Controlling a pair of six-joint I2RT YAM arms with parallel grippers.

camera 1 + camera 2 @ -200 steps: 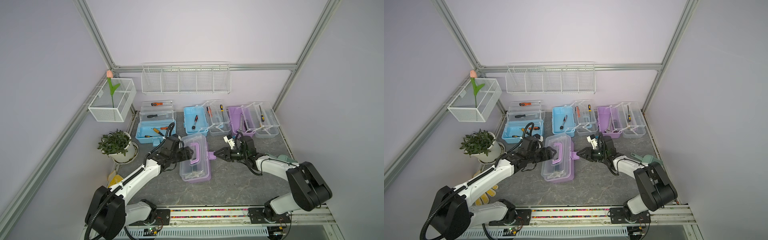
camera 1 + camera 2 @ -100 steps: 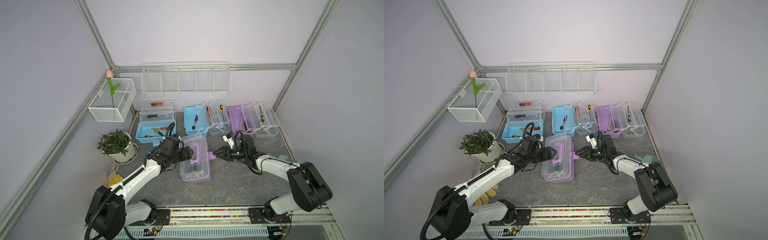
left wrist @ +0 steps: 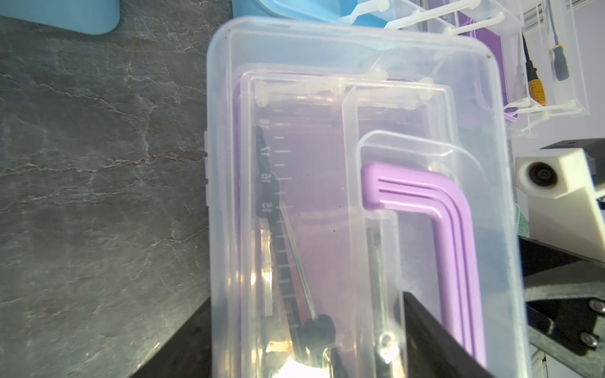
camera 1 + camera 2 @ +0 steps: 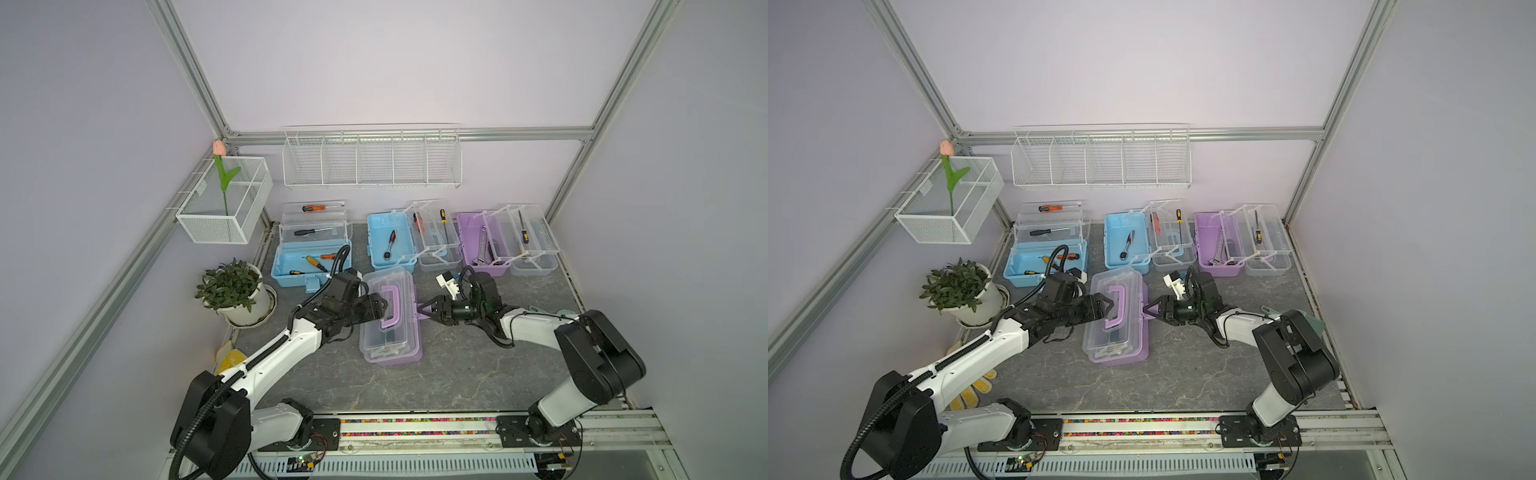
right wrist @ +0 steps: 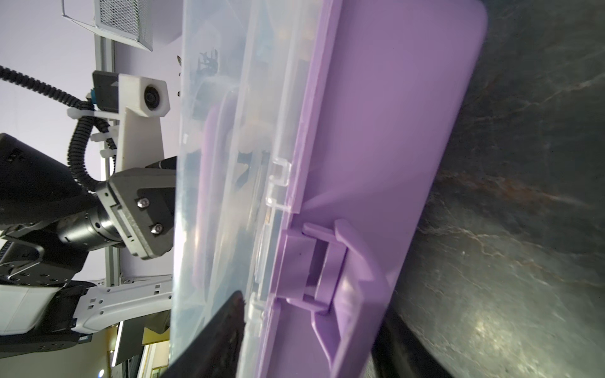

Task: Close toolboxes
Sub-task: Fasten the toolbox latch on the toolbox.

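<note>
Purple box (image 4: 386,345) noted at mid-table (image 4: 457,374), also marked in a top view (image 4: 1115,332). Clear lid is down over the trays; handle (image 4: 400,307) is laid flat on the lid.

Left gripper (image 4: 382,305) is held over the lid from the box's left side. Its fingers (image 3: 425,337) are seen apart: one lies on the lid just beside the handle (image 3: 455,255), the other sits beside the box's outer edge. No grip on anything can be made out.

Right gripper (image 4: 424,311) is set against the box's right wall, where the latch (image 5: 330,271) is mounted. Its fingers (image 5: 226,333) are spread, one up by the lid's edge, one low near the table, with the latch between them. Contact with the latch cannot be judged. The latch flap stands out from the wall; whether it is caught cannot be told.

Three more boxes are lined along the back wall: left blue box (image 4: 291,266), middle blue box (image 4: 382,232), far purple box (image 4: 469,232). All are lying open, trays folded out, tools inside.
</note>
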